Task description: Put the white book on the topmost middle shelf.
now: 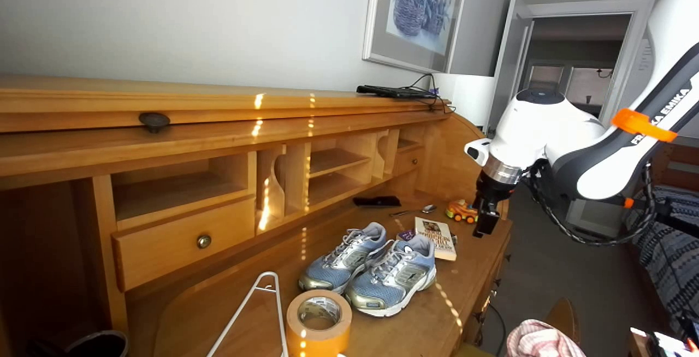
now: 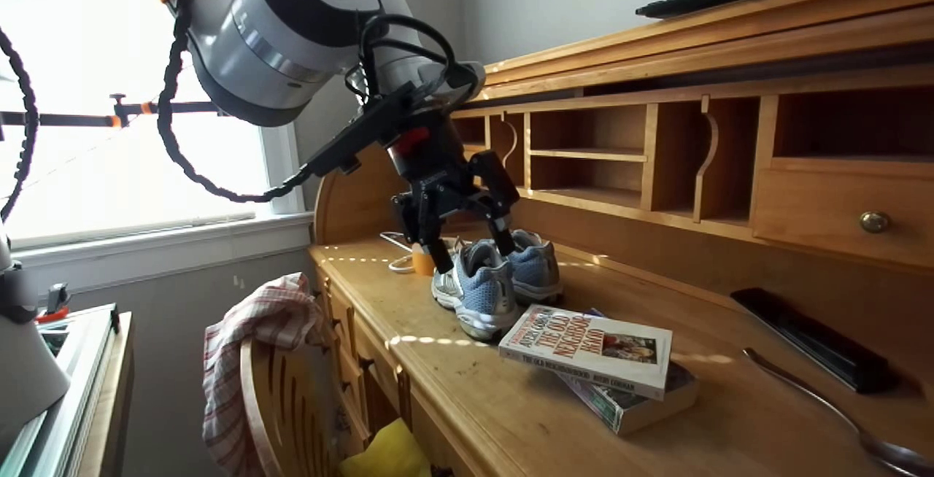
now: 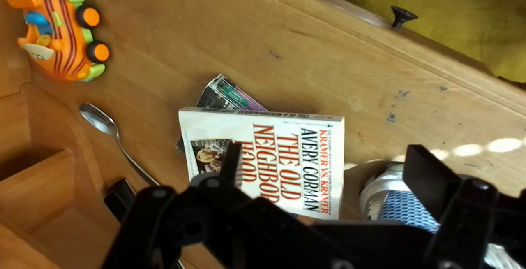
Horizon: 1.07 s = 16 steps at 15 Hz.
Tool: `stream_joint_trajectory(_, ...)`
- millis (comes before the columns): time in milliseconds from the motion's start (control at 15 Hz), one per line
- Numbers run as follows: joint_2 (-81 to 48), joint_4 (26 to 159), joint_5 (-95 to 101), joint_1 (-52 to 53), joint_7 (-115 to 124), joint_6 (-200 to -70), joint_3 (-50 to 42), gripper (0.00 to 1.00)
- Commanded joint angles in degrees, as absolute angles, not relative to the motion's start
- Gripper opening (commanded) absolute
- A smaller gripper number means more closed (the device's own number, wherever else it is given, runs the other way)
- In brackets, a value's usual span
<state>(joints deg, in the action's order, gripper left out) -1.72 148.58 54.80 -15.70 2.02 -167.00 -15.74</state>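
Note:
The white book lies flat, cover up, on top of a darker book on the desk. It shows in an exterior view and in the wrist view, where a finger covers part of its cover. My gripper is open and empty, held above the desk, with its fingers pointing down. In the wrist view, my gripper has one finger over the book and the other over a sneaker. The topmost middle shelf is a thin wooden board in the middle pigeonhole, also visible in an exterior view.
Grey-blue sneakers stand close beside the books. An orange tape roll and a white hanger lie beyond them. A toy car, a spoon and a black object lie on the desk. A chair stands in front.

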Motion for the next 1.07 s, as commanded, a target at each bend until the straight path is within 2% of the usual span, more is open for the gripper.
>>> stream_joint_trajectory(0, -5.7, 146.3, 63.9, -15.7, 9.4, -169.3, -16.5, 1.0)
stream_joint_trajectory(67, -3.0, 147.9, 59.4, -15.7, 5.5, -167.5, -15.9, 1.0)
stream_joint_trajectory(533, -4.7, 146.9, 61.6, -15.7, 7.6, -167.7, -15.9, 1.0)
stream_joint_trajectory(1000, -10.7, 144.3, 64.5, -15.5, 9.7, -170.2, -16.3, 1.0)
